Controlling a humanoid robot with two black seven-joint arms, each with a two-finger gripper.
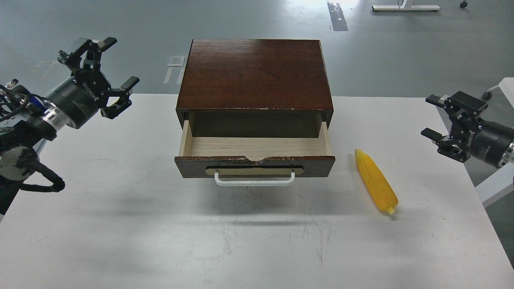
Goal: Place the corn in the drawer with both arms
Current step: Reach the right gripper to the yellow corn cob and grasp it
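Observation:
The yellow corn (376,182) lies on the white table (120,224), right of the drawer, stub end toward me. The drawer (254,147) of the dark brown wooden box (255,74) is pulled open; its pale inside is empty and its white bar handle (254,182) faces me. My left gripper (114,66) is open and empty, above the table's far left, well clear of the box. My right gripper (430,116) is open and empty at the table's right edge, right of and above the corn.
The box stands at the middle back of the table. Grey floor lies beyond the table. A white furniture edge (498,186) shows at the right under my right arm.

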